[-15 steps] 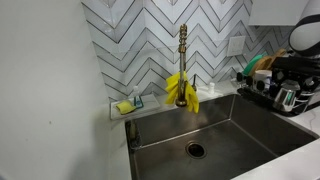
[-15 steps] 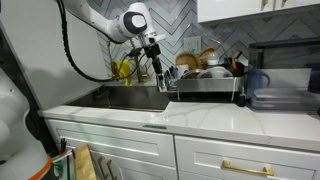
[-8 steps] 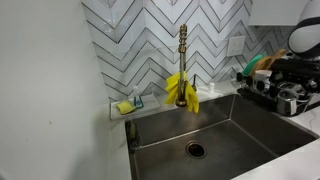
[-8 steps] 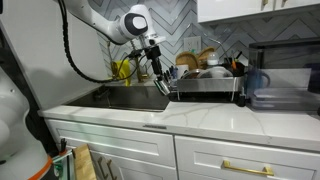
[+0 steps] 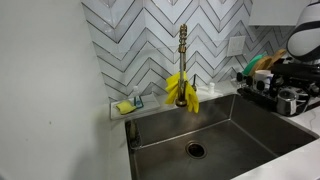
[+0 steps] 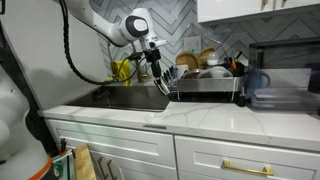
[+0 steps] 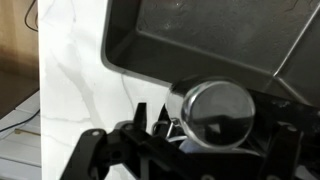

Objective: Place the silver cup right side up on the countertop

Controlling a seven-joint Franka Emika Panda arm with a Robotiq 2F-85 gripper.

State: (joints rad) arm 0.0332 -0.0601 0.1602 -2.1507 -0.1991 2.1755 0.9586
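Because the silver cup, apparently resting in the dish rack between the gripper's spread, empty fingers, looks light, rigid and slippery, any regrasp should pinch its side wall at mid-height.

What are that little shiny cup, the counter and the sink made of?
The silver cup looks like polished metal, probably steel: it mirrors its surroundings. The countertop seems marble or a look-alike: smooth white with faint grey veins. The sink looks like brushed stainless steel: dull grey sheen, soft reflections.
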